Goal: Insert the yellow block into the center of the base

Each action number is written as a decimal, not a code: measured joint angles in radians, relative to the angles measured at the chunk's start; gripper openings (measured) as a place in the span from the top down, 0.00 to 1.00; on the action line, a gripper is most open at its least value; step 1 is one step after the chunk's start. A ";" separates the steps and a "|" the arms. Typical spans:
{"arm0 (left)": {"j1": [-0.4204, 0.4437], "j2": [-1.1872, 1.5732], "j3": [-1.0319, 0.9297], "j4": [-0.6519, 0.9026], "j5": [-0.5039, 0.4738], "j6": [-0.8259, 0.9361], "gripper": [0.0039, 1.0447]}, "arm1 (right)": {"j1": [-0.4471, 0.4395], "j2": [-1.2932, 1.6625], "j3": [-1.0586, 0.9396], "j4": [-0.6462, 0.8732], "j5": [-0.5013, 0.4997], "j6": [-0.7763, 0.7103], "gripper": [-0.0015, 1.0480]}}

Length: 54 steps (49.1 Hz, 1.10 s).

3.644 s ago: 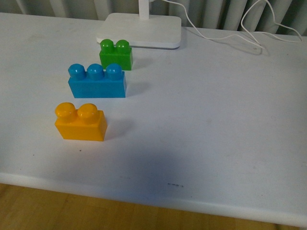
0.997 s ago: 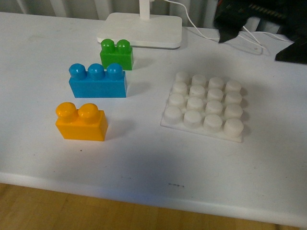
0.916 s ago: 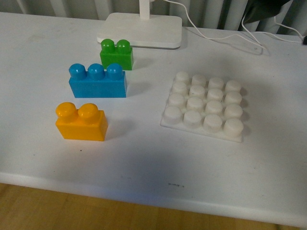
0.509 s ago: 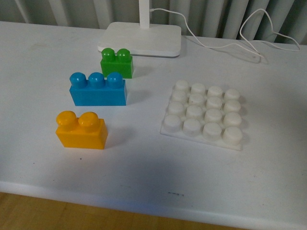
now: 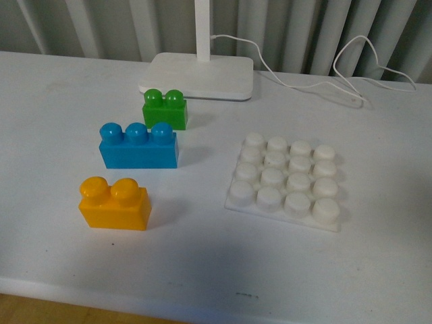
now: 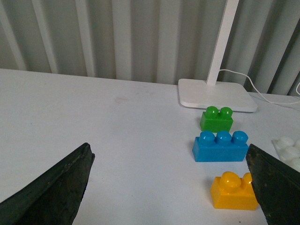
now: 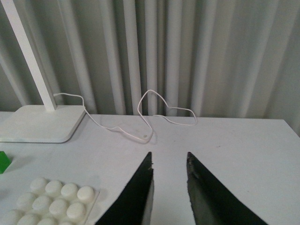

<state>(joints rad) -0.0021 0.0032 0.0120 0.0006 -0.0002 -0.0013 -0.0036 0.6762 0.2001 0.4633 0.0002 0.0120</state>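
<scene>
- Nothing of the task was done. The yellow-orange plastic two-stud brick [image 5: 113, 204] stood upright on the white table [image 5: 202, 263], near its front edge. It was well apart from the flat square white studded plate [image 5: 282, 181], which lay off to the robot's right with all sixteen studs bare.
- Left to do, as I judged it: grasp the yellow brick, carry it across, line it up over the plate's inner studs and press it down.
- The left gripper [image 6: 168, 151] was spread wide and held nothing. The yellow brick sat ahead of it, by its right-hand finger [image 6: 274, 187].
- The right gripper [image 7: 169, 155] had its fingers drawn close, with only a narrow slit of table showing between them, and it was empty.
- The blue three-stud plastic brick [image 5: 138, 145] and the green two-stud plastic brick [image 5: 165, 109] stood in a row behind the yellow one, none of them touching. The smooth white lamp foot [image 5: 201, 67] and its thin white cable [image 5: 337, 74] lay further back.
- Neither arm showed in the front view.
- In the left wrist view a finger covered one corner of the yellow brick, and only a few of the plate's studs showed at the frame's edge.
- In the right wrist view the plate was cut off, the green brick was a sliver, and the yellow brick was out of frame.
- The yellow brick's underside could not be seen.
</scene>
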 joint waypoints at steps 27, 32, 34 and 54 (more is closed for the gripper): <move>0.000 0.000 0.000 0.000 0.000 0.000 0.06 | 0.001 -0.235 -0.137 -0.089 0.000 -0.009 0.99; 0.000 0.000 0.000 0.000 0.000 0.000 0.06 | 0.001 -0.271 -0.149 -0.113 -0.001 -0.009 0.99; 0.000 0.000 0.000 0.000 0.000 0.000 0.06 | 0.001 -0.293 -0.155 -0.129 0.000 -0.009 0.99; 0.000 0.000 0.000 0.000 0.000 0.000 0.06 | 0.001 -0.428 -0.195 -0.210 -0.001 -0.009 0.99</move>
<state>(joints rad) -0.0021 0.0032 0.0120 0.0006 -0.0002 -0.0013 -0.0029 0.2485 0.0055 0.2535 -0.0006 0.0029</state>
